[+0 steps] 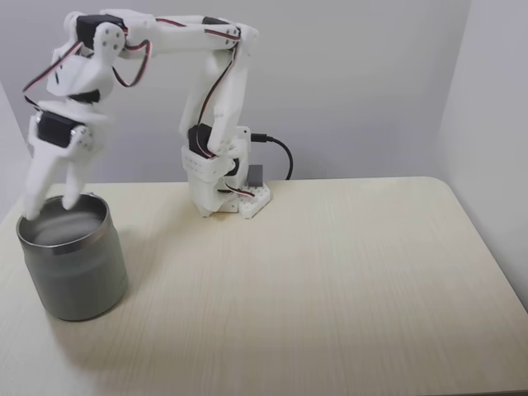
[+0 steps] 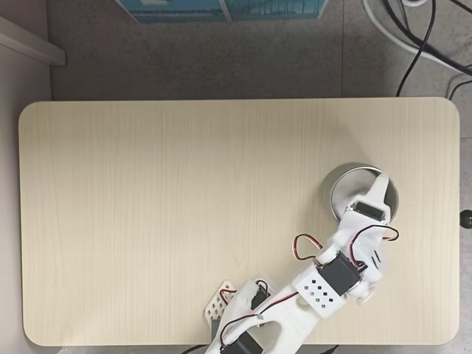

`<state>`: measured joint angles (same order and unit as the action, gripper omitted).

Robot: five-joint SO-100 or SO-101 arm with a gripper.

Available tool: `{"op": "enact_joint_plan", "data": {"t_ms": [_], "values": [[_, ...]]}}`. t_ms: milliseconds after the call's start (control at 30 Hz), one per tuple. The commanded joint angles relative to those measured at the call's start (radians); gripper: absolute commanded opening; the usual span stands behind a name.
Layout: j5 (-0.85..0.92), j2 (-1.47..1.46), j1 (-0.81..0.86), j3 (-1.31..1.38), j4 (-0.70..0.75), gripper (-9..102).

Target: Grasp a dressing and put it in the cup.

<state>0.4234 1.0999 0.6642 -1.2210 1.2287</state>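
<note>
Writing: none that can be read; a blue box [image 2: 221, 9] beyond the far table edge in a fixed view shows light patches too blurred to make out.

Gripper: the white gripper [image 1: 49, 206] hangs nose-down over the cup's mouth, at the left of the front-facing fixed view. From above, the gripper [image 2: 380, 184] reaches in over the cup's opening from the arm side.

Fingers: two fingers [image 1: 73, 188] point down and stand slightly apart, tips at about rim height just inside the cup's back edge. Nothing can be seen between them. They are motion-blurred, so how wide the gap is cannot be told exactly.

Dressing: cannot be made out in either fixed view; whether it lies inside the cup cannot be told.

Cup: the grey metal cup [image 1: 78, 268] stands upright on the table, near its left front corner in the front-facing view. From above, the cup [image 2: 341, 188] sits near the right edge, partly covered by the gripper.

Cup contents: the visible inside is a blurred grey; nothing distinct shows in it.

Table: pale wood-grain table [image 1: 330, 280] with rounded corners; the arm's base [image 1: 235, 198] stands at its back edge.

Cable: a black cable [image 1: 280, 153] loops from behind the base.
</note>
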Motion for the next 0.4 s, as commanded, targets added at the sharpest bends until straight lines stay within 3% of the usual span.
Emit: {"op": "enact_joint_plan", "data": {"t_ms": [0, 367], "values": [[-0.015, -0.02, -0.023, 0.009, -0.02, 26], [-0.011, 0.041, -0.046, 0.008, -0.038, 26]]}}
